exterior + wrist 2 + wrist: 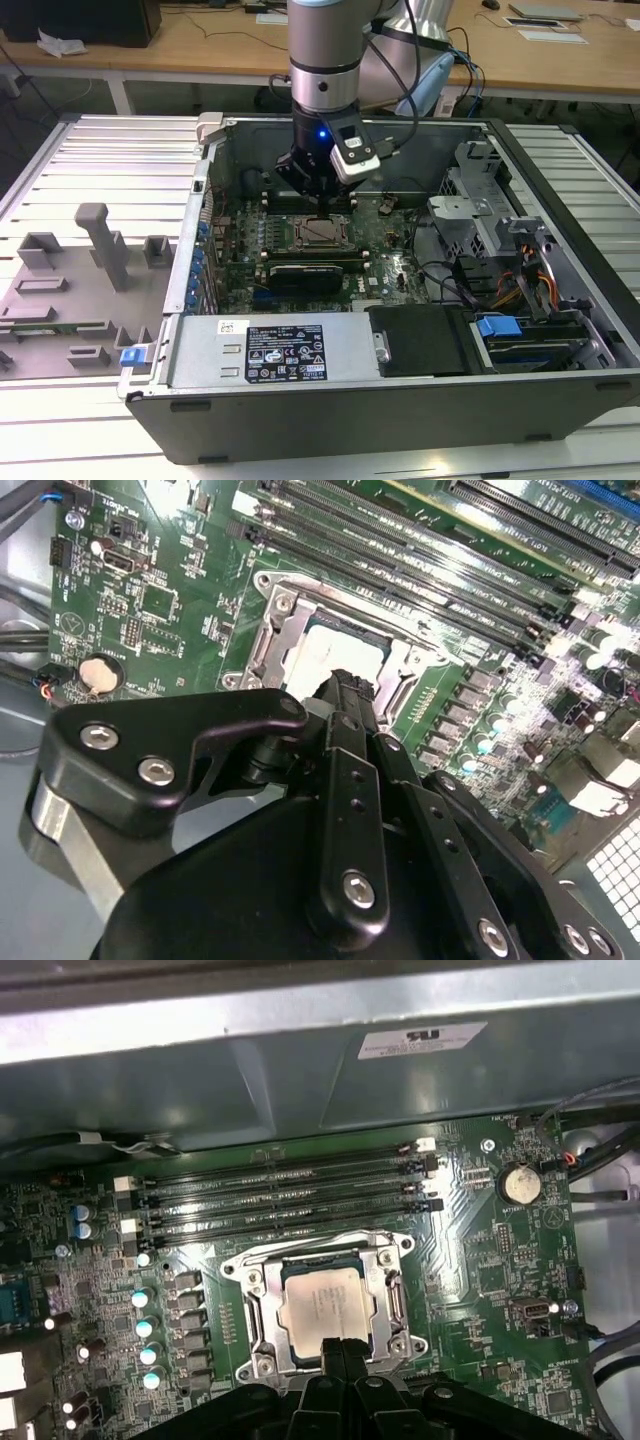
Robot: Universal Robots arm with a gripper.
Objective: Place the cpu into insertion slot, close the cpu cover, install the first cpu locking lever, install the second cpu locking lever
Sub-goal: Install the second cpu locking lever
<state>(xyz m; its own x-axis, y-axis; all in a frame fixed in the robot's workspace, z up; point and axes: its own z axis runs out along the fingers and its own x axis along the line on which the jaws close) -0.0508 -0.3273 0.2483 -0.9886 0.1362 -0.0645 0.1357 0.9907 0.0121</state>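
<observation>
I have the gripper (pixel 342 1345) lowered into the open computer case (pixel 560 395), right over the green motherboard (pixel 480 1260). In both wrist views the fingers (pixel 345 695) are pressed together with no gap I can make out between their tips, and they grip nothing. Their tips sit at the near edge of the insertion slot (pixel 250 1305), touching or almost touching its metal frame; I cannot tell which. The cpu (pixel 325 1305) lies flat inside that slot, its pale silvery top facing up, just ahead of the fingertips. The cpu cover (pixel 392 1300) appears to lie flat around the chip as a dull silver frame, though I cannot tell whether it is latched. Beyond the slot, farther from the fingers, run the long parallel memory slots (pixel 290 1200), and off to one side a round coin battery (pixel 517 1182) sits on the board. In the exterior view the gripper (pixel 318 205) hangs straight down above the socket (pixel 322 233), with the grey power supply (pixel 275 350) nearer the case's front edge.
</observation>
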